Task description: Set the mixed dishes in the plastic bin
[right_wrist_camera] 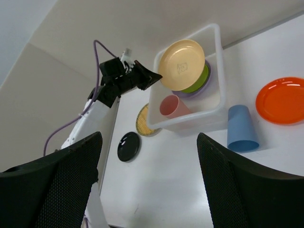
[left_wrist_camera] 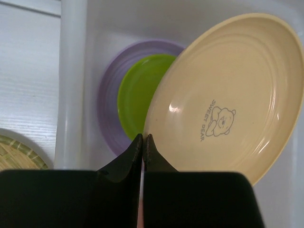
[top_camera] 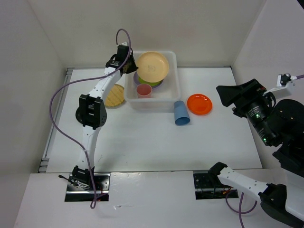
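The only readable writing is on the tan plate (left_wrist_camera: 223,99), right of centre in the left wrist view. Small grey capitals run sideways at its middle, beside a bear drawing (left_wrist_camera: 222,121). The first word reads "SWEET"; the second looks like "DEAR" or "BEAR". In the right wrist view the same mark on the plate (right_wrist_camera: 182,65), upper centre, is too small to read.
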`<move>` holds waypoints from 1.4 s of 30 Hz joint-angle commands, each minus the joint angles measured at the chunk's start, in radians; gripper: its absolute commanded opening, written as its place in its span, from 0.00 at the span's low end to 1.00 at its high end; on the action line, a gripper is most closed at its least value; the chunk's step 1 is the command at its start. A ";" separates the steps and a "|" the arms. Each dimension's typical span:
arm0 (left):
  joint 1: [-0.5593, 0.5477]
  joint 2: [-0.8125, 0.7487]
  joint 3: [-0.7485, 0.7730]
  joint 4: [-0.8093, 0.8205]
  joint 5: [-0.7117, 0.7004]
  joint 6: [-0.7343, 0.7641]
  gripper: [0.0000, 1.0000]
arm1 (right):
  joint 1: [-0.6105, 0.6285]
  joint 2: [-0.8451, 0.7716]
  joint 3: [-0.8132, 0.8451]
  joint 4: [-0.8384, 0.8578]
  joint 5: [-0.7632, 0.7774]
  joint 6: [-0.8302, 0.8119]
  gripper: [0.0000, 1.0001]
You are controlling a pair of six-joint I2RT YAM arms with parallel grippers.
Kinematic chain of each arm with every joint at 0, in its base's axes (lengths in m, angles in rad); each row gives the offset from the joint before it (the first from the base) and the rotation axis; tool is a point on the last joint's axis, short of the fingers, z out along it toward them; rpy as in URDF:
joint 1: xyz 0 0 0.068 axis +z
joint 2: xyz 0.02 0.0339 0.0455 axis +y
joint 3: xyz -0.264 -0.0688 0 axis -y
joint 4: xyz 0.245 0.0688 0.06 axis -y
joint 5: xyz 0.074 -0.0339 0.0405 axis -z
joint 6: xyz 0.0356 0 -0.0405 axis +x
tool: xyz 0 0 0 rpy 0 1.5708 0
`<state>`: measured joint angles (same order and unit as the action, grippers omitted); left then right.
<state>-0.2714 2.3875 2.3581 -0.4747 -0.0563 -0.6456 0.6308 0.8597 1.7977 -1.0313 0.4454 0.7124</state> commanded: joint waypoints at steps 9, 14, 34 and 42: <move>0.014 0.197 0.349 -0.209 -0.050 0.055 0.00 | 0.003 0.013 -0.334 0.171 -0.010 0.048 0.85; 0.014 0.387 0.774 -0.392 -0.036 0.066 0.13 | -0.006 0.000 -0.520 0.287 -0.112 0.140 0.85; 0.014 0.265 0.779 -0.400 0.016 0.076 0.30 | -0.250 -0.058 -1.136 0.743 -0.381 0.453 0.85; 0.058 -0.141 0.779 -0.391 0.204 0.097 0.35 | -0.440 0.091 -1.247 0.908 -0.606 0.472 0.84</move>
<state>-0.2531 2.5317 3.0909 -0.9363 0.0204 -0.5716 0.2386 0.8829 0.5835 -0.2737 -0.0292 1.1614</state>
